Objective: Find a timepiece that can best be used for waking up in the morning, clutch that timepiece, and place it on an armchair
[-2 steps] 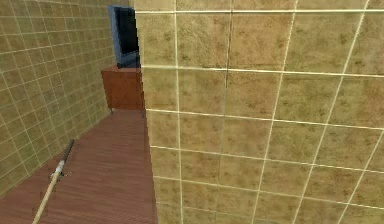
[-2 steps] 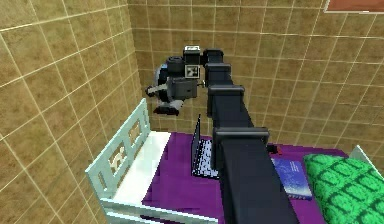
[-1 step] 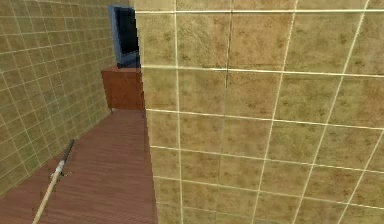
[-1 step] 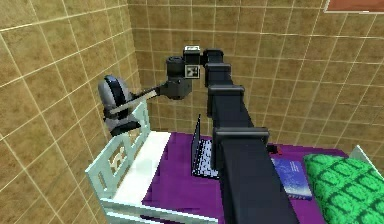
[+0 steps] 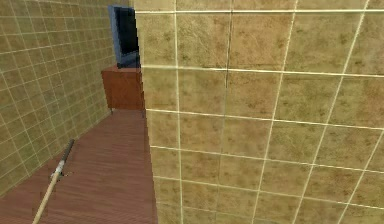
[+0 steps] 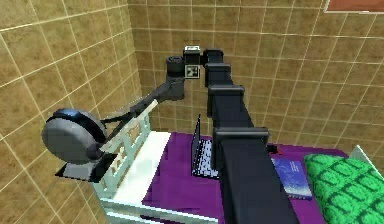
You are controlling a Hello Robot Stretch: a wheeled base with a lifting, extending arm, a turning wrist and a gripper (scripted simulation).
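A round grey disc with a dark rim, the likeliest timepiece here, hangs in the air at the gripper's fingertips, out past the foot rail of the white slatted wooden bed. Its smooth, pale flat face is turned outward and slightly away from the bed. The outline is a slightly squashed oval whose longer axis runs roughly level. A small dark foot shows beneath it.

The gripper reaches the disc with two thin dark fingers that slant down across the bed's corner. The tiled wall lies behind the disc, with the rail to its right, and the gripper appears to hold it. The dark square-section arm stretches over the bed in boxy steps.

On the bed lies a glossy purple cover. On the cover are an open dark laptop, a flat blue book and a quilted green pillow. A wall of tan square tiles stands behind the bed.
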